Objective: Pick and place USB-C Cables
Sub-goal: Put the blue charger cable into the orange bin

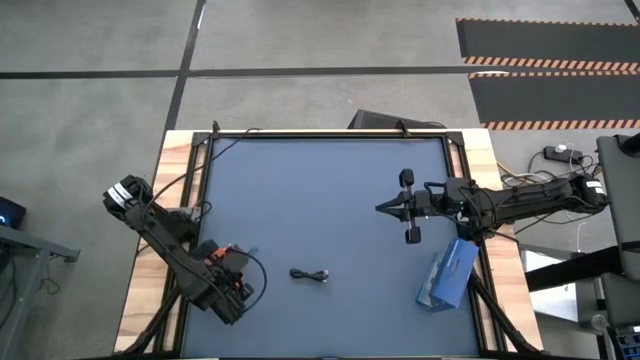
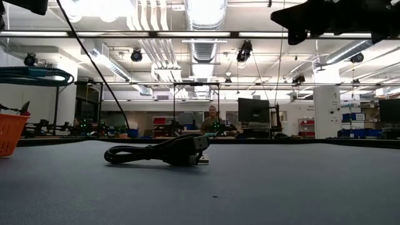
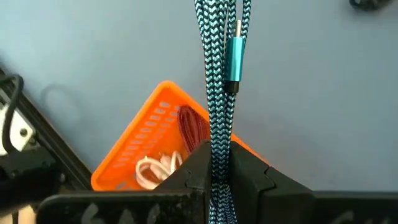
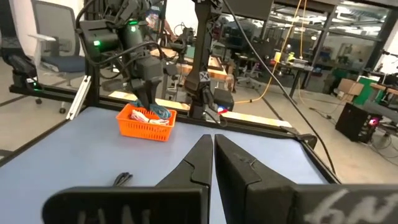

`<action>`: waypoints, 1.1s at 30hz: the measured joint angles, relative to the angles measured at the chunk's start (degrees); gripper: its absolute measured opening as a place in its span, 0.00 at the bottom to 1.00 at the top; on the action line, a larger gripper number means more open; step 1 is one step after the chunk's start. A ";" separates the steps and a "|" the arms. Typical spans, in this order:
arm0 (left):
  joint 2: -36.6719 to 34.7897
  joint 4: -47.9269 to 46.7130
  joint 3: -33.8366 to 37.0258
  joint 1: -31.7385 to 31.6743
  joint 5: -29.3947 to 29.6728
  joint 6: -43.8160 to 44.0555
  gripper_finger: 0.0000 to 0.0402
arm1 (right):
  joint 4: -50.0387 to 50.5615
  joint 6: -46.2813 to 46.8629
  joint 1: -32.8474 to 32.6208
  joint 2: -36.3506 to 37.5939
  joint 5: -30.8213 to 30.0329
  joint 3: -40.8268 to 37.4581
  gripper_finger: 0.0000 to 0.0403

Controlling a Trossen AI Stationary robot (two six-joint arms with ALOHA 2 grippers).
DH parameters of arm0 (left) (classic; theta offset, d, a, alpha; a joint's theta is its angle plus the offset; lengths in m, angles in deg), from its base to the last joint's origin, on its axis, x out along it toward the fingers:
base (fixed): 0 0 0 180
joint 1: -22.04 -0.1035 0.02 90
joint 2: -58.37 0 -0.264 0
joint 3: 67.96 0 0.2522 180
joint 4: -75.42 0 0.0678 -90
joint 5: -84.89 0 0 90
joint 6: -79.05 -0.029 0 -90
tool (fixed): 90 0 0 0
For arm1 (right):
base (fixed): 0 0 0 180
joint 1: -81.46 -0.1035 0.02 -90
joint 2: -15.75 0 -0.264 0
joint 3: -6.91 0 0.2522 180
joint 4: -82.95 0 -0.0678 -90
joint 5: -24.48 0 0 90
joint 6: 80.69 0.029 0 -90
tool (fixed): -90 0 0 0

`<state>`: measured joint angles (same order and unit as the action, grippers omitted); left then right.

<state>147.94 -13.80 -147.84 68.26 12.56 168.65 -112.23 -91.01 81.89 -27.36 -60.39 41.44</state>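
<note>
1. The left gripper [image 3: 219, 171] hangs over the orange tray [image 3: 134, 149] at the table's near-left corner, its fingers clamped on the teal-blue cable [image 3: 221, 74], which dangles as a doubled braided bundle with its metal-tipped plug [image 3: 232, 59] showing.
2. In the tray lie the white cable [image 3: 155, 169] and the dark red cable [image 3: 189, 127], both coiled loosely against the mesh walls.
3. The black cable [image 1: 310, 275] lies alone on the table [image 1: 330, 200] near the middle of the near edge, well apart from the tray and from the flat blue box [image 1: 447, 273] at the near-right.
4. The right gripper [image 1: 405, 208] waits above the right half of the table with its fingers close together, holding nothing.
5. Handling, as a judgement: the cables look light and limp, so the teal-blue one should drop freely once released, though its hanging loops could catch on the tray's rim.
6. The braided sleeve probably gives good friction; the black one looks smoother and may slip in a shallow pinch.
7. The black cable [image 2: 156, 153] is bundled low and flat, plug end [image 2: 200, 142] raised slightly.
8. The best hold seems to be across the middle of the bundle, where several strands lie together, not on the hard plug or a single loop that would unravel.
</note>
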 joint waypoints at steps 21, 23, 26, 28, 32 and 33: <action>0.06 -0.55 2.01 0.35 -6.49 2.75 0.05 | 2.48 4.39 -0.02 -0.07 -0.07 -0.29 0.02; 0.04 -0.57 3.34 0.35 -8.52 5.03 0.05 | 2.91 4.41 -0.02 -0.13 -0.07 -0.30 0.02; 0.02 -0.57 5.32 0.40 -12.17 9.02 0.06 | 2.93 4.30 -0.02 -0.13 -0.07 -0.27 0.02; -0.01 -0.31 6.08 0.46 -12.73 11.07 0.09 | 3.00 4.26 -0.02 -0.13 -0.07 0.04 0.02; -0.05 -0.09 6.55 0.44 -12.73 12.07 0.17 | 2.91 3.82 -0.02 -0.13 -0.07 0.59 0.02; -0.07 0.07 6.55 0.40 -12.71 12.07 0.19 | 2.98 3.64 -0.02 -0.13 -0.08 0.61 0.02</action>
<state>147.87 -13.73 -141.29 68.65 -0.15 180.72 -109.25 -87.37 81.86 -27.49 -60.47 42.05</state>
